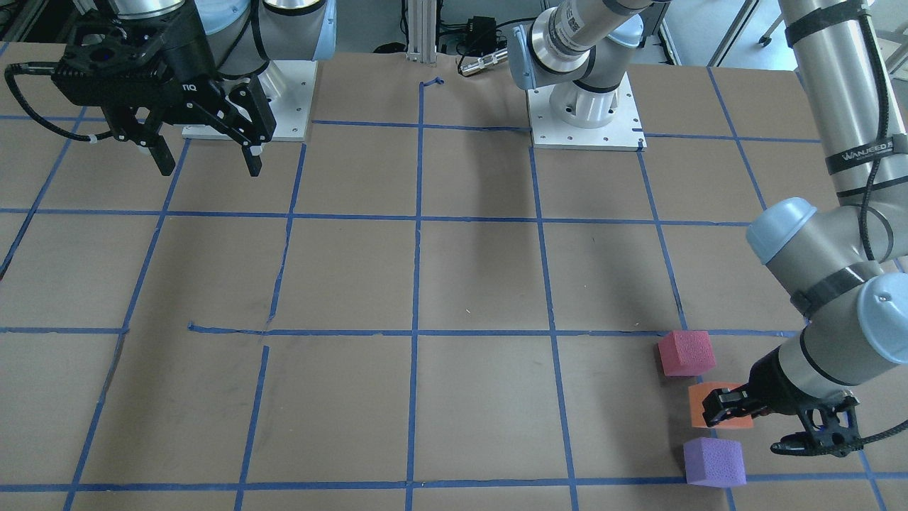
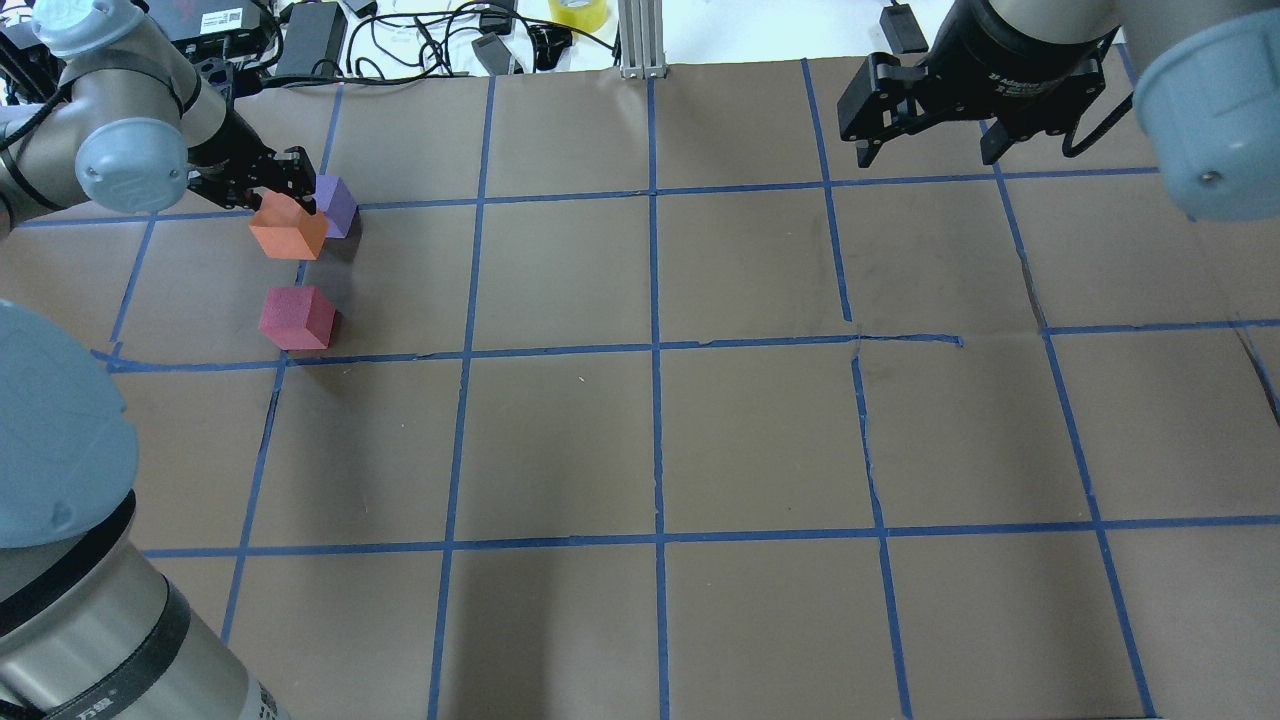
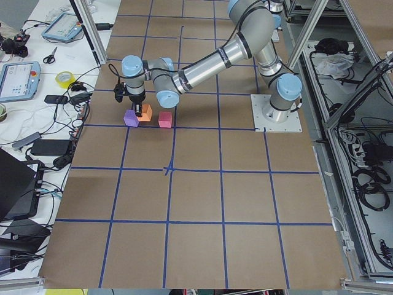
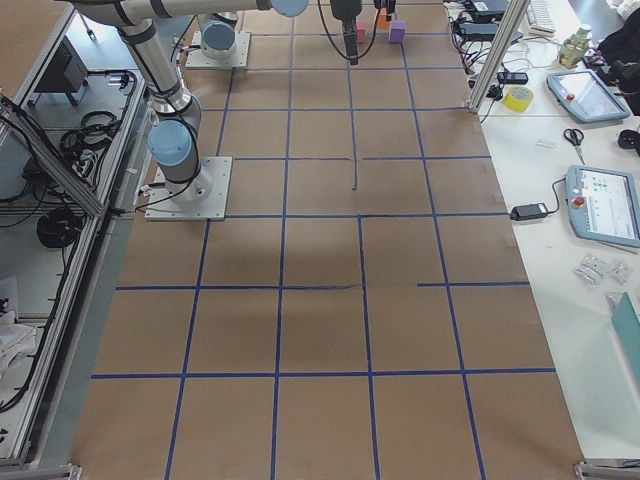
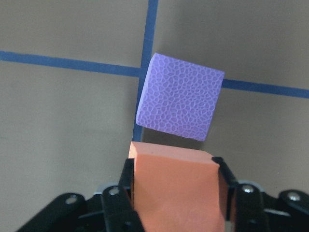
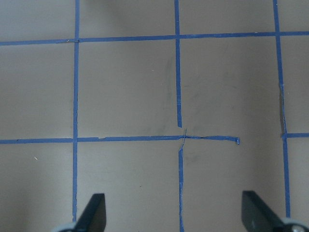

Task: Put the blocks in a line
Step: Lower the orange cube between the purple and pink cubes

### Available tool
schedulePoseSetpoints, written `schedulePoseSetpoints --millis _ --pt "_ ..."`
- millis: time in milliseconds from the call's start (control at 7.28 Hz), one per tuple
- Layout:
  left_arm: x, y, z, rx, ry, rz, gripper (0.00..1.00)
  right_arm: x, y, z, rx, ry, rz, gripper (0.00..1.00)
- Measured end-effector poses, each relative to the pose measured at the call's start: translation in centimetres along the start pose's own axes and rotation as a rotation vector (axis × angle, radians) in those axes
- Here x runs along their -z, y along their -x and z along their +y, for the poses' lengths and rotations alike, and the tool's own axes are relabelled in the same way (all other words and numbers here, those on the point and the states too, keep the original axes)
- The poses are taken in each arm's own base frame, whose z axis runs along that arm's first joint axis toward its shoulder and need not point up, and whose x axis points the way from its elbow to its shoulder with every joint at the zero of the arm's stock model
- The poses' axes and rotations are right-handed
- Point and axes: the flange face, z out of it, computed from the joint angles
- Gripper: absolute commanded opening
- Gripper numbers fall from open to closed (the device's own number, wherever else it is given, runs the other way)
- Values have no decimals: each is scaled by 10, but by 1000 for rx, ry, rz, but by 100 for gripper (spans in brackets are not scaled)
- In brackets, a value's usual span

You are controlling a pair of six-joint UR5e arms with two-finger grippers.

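The main risk we see is to the purple block (image 5: pixel 178 104). It lies just ahead of the orange block (image 2: pixel 288 232), and in the left wrist view their near edges look almost in contact. A small push forward, or a set-down that drifts, would probably shove the purple one out of place. It already sits turned against the tape lines, so a knock could twist it further and leave the row crooked. The foam may also give under the squeeze and spring a little on release, shifting the orange block off the spot we want. The pinkish-red block (image 2: pixel 296 318) sits apart on the other side, nearer the robot. Uneven gaps are a second, smaller worry.

All three blocks are near the table's (image 2: pixel 750 430) far left corner, close to its left edge, roughly in a row running away from the robot.

The left gripper (image 5: pixel 174 166) is closed to the width of the orange block, with one finger pressed on each side of it. The block hangs well above the surface. The right gripper (image 1: pixel 211 167) hangs near the right edge with its fingers spread wide, holding nothing.
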Motion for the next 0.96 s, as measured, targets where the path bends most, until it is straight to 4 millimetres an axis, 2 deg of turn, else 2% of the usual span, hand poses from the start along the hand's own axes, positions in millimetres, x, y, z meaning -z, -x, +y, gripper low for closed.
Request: schedulePoseSetpoints --millis 962 --pt "-26 -1 17 -7 11 4 39 0 0 0 -1 2 3 100"
